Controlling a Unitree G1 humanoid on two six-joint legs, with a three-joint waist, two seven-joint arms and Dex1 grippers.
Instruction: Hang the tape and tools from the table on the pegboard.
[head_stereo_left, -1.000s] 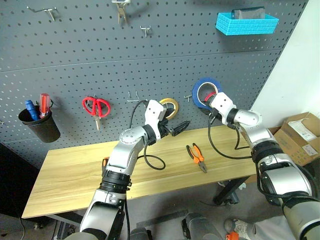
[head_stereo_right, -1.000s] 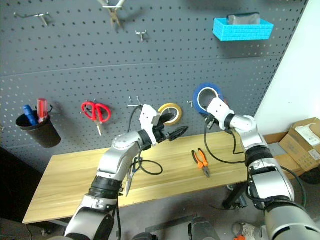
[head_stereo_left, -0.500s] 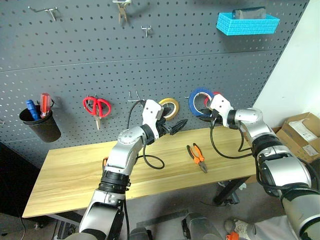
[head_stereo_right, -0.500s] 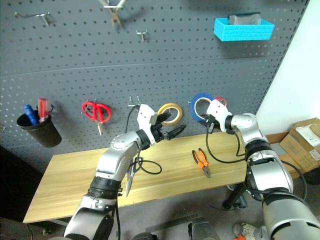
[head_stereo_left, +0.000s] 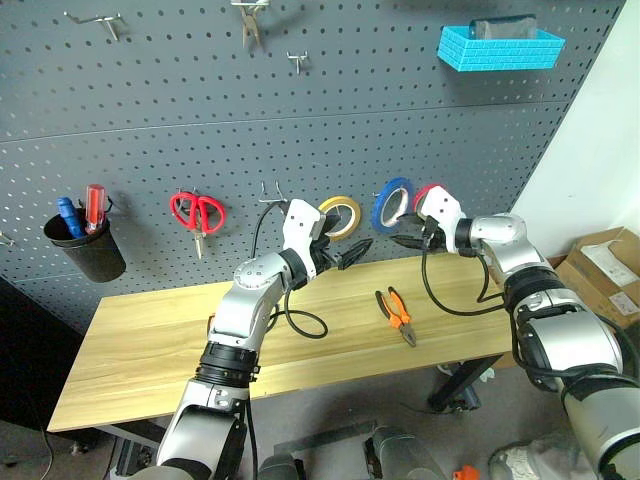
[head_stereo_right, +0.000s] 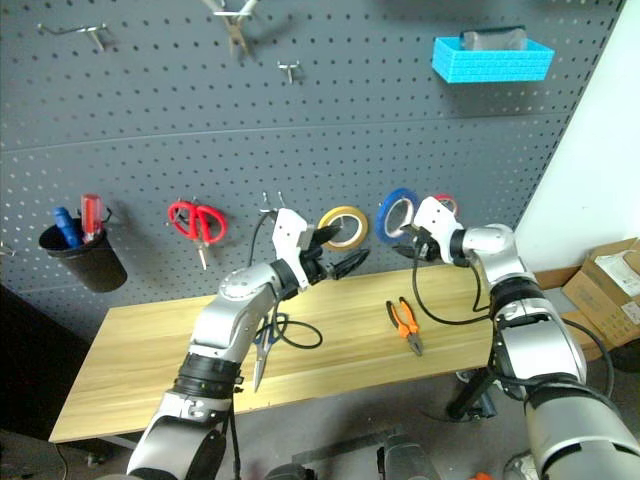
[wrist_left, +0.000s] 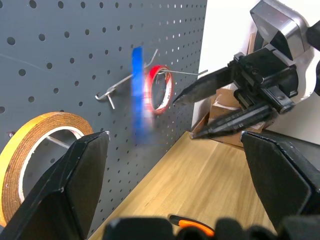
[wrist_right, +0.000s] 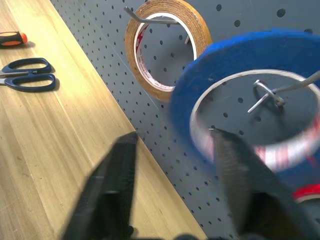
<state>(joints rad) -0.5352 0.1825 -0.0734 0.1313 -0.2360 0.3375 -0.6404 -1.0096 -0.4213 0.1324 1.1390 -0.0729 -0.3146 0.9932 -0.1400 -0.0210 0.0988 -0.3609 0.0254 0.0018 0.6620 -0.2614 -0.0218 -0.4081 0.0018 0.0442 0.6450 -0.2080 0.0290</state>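
The blue tape (head_stereo_left: 391, 201) hangs on a hook of the pegboard (head_stereo_left: 300, 120), between the yellow and red rolls, and looks blurred in the wrist views (wrist_left: 138, 95) (wrist_right: 260, 47). My right gripper (head_stereo_left: 410, 240) is open right beside it, holding nothing. Just left of it, my left gripper (head_stereo_left: 360, 250) hovers wide open and empty over the table (head_stereo_left: 150, 350). The orange-and-black pliers (head_stereo_left: 393, 314) lie on the wood below the right gripper. The blue-handled scissors (head_stereo_right: 263, 345) and the small screwdriver (wrist_right: 12, 38) lie near the left arm.
A yellow tape roll (head_stereo_left: 340, 212) and a thin red roll (wrist_left: 160, 90) hang on neighbouring hooks. Red scissors (head_stereo_left: 195, 212) and a black cup (head_stereo_left: 85, 250) of screwdrivers hang further left, and a blue basket (head_stereo_left: 500, 45) top right. Cardboard boxes (head_stereo_left: 600, 270) stand right of the table.
My right gripper was shut on the blue tape and has opened; the roll has swung edge-on and now hangs from the hook. The left arm has kept still.
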